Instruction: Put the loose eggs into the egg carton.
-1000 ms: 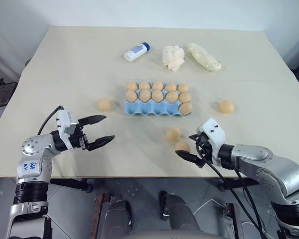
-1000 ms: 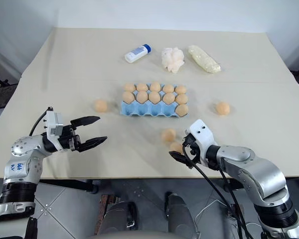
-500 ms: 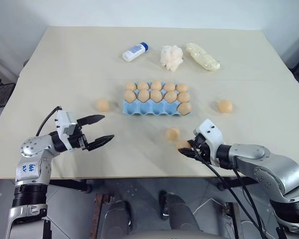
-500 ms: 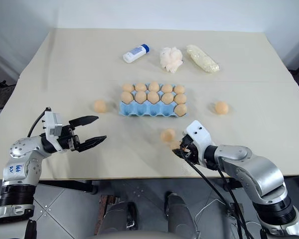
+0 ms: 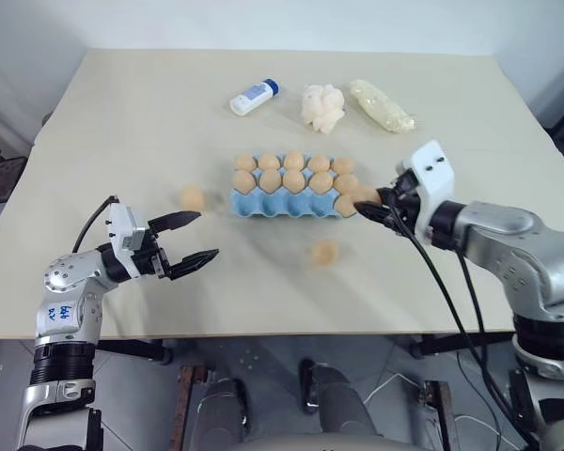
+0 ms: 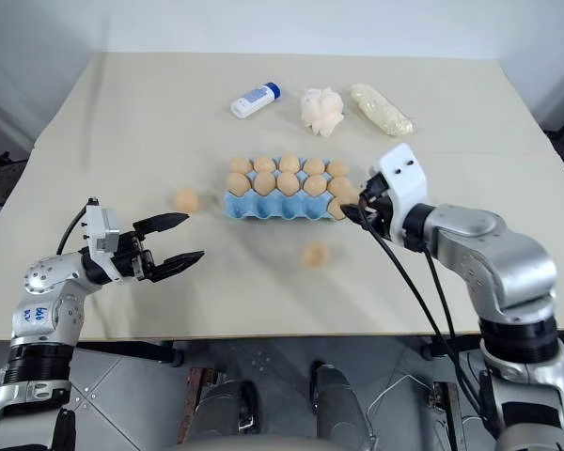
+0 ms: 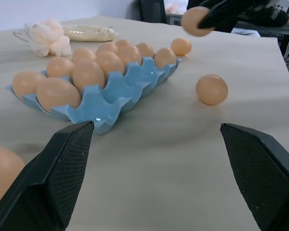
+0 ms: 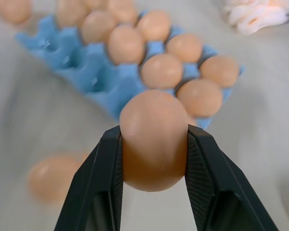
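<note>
The light blue egg carton (image 5: pixel 263 205) lies mid-table, its two far rows full and one egg in the near row at the right end. My right gripper (image 8: pixel 153 132) is shut on a tan egg (image 8: pixel 153 144), held in the air just beside the carton's right end. Loose eggs rest on the table: one left of the carton (image 5: pixel 193 198), one in front of it (image 5: pixel 325 252), and one beyond its right end (image 7: pixel 181 46). My left gripper (image 5: pixel 205 236) hovers open and empty near the table's front left, short of the left egg.
Along the far side lie a white bottle with a blue cap (image 5: pixel 254 97), a white wad of tissue (image 5: pixel 323 106) and a clear plastic bundle (image 5: pixel 383 105). The table's front edge runs just below both arms.
My right gripper shut on the egg near the table's front edge, then lifted it up and away toward the carton's right end. The left gripper stayed put and open.
</note>
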Available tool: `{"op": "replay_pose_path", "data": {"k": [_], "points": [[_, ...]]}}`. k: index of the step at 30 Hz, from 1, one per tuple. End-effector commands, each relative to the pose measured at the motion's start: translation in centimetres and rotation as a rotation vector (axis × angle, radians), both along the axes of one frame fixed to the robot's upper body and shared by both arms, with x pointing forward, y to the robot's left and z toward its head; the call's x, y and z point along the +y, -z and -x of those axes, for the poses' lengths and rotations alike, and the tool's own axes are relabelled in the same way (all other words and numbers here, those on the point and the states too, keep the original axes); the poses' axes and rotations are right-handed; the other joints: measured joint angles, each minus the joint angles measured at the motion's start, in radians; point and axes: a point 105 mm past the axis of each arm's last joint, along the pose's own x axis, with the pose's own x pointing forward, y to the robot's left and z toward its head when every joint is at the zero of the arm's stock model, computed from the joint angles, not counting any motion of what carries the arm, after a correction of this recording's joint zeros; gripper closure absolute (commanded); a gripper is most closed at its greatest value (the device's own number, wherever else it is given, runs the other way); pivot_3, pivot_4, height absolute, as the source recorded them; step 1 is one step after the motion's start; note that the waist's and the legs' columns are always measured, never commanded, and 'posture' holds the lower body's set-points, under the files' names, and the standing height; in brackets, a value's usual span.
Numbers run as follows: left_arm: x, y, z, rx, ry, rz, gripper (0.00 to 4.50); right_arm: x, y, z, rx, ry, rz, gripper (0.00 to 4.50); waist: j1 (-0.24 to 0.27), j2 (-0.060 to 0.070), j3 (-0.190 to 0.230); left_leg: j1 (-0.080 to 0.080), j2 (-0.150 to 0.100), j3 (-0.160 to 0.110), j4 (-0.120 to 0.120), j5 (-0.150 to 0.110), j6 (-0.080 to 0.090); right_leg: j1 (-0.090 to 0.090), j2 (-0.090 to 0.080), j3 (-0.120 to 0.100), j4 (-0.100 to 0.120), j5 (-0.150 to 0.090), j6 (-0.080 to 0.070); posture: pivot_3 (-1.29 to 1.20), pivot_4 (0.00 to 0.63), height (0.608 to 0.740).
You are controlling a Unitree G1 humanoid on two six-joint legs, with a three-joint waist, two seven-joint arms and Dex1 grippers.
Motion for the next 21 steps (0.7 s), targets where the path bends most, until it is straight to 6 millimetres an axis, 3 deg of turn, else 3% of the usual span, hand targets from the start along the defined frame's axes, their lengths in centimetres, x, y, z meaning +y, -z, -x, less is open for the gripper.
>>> {"op": "replay_pose_path", "data": {"k": [1,6,17,18,21], "points": [[-0.1,-1.2,-0.4,-0.06,-0.004,0.019,0.0,1.1,-1.1,-2.0,-0.083,0.001,-0.004,3.14,-0.004,0.0,0.0,0.0,0.0,0.0,0.0,0.0,0.0,0.0,0.0,0.0,0.0,0.0,0.001,0.0,0.15,0.74],[-0.1,-1.3,-0.6,-0.078,-0.016,0.025,0.0,2.8,-1.1,-3.6,-0.109,-0.016,-0.027,3.14,-0.004,0.0,0.0,-0.001,0.0,0.0,0.0,0.0,0.0,0.0,0.0,-0.001,0.001,0.0,0.001,0.0,0.15,0.74],[0.2,-1.1,-0.4,-0.086,-0.038,0.025,0.0,5.2,0.6,-4.1,-0.082,-0.085,-0.017,3.14,-0.013,0.0,0.0,-0.001,0.001,0.0,0.0,0.0,0.0,-0.001,0.0,-0.001,0.002,0.0,0.001,0.0,0.15,0.74],[0.1,-1.1,-0.4,-0.087,-0.039,0.025,0.0,5.2,0.7,-4.2,-0.08,-0.085,-0.015,2.44,-0.014,0.0,0.0,-0.001,0.001,0.0,0.001,0.0,0.0,-0.001,0.0,-0.001,0.003,0.0,0.001,0.0,0.15,0.74],[0.1,-1.1,-0.4,-0.088,-0.039,0.026,0.0,5.3,0.9,-4.4,-0.078,-0.084,-0.01,1.38,-0.019,0.0,0.0,-0.001,0.001,0.0,0.001,0.0,-0.001,-0.001,0.0,-0.001,0.003,0.0,0.001,0.0,0.15,0.74]]}}
